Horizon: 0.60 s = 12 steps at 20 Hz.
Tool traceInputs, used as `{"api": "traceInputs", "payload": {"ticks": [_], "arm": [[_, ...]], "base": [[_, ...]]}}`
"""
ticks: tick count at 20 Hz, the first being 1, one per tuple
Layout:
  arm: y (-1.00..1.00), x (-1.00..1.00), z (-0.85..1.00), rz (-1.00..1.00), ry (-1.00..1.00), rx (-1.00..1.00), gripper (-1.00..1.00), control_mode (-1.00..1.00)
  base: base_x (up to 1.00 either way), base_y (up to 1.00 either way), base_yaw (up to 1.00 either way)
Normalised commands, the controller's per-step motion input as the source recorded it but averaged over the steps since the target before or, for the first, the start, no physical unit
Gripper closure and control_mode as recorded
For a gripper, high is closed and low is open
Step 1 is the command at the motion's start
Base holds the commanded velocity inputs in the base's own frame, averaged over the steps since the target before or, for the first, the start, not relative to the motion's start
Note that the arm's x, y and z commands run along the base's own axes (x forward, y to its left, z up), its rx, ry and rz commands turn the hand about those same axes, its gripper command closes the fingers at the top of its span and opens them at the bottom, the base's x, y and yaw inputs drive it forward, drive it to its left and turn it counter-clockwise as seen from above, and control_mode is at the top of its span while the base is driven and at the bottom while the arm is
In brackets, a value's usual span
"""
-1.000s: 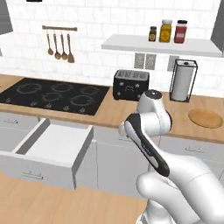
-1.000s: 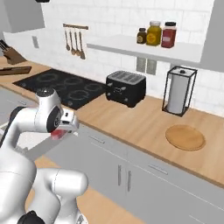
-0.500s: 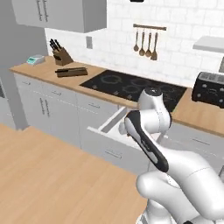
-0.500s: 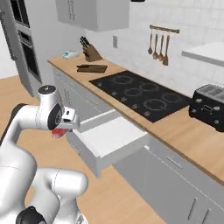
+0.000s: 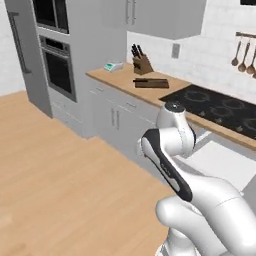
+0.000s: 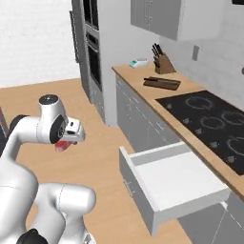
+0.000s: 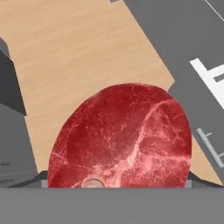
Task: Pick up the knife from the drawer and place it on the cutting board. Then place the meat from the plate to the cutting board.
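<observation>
Clearly the gripper (image 6: 63,143) is carrying the meat (image 7: 122,138): in the hand view the red, pale-streaked chunk sits right in front of the camera, and in the right base view a bit of red shows under the white hand, so the jaws are closed wide around it. The arm is folded close to the robot's body, with the hand held above the wooden floor (image 5: 60,170), well apart from the counter. The drawer (image 6: 176,183) stands pulled out below the front edge of the countertop (image 6: 190,138), beneath the black cooktop (image 6: 209,114), and its white inside looks bare (as far as the right base view lets me see). The cutting board (image 5: 151,83) lies on the countertop's far end, between the cooktop and the knife block (image 5: 142,62), which stands near the back wall; a thin dark shape rests along the board's top, too small to name for sure. A small pale teal thing (image 5: 113,66) sits at the countertop's end corner, beside the tall oven unit (image 5: 57,65).
</observation>
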Motion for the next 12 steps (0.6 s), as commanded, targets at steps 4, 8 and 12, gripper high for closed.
{"api": "traceInputs", "payload": {"ticks": [4,8,12], "arm": [[0.00,0.00,0.00,0.00,0.00,0.00,1.00,1.00],[0.00,0.00,0.00,0.00,0.00,0.00,1.00,1.00],[0.00,0.00,0.00,0.00,0.00,0.00,1.00,1.00]], "base": [[0.93,0.72,0.39],[1.00,0.42,0.21],[1.00,0.32,-0.03]]}}
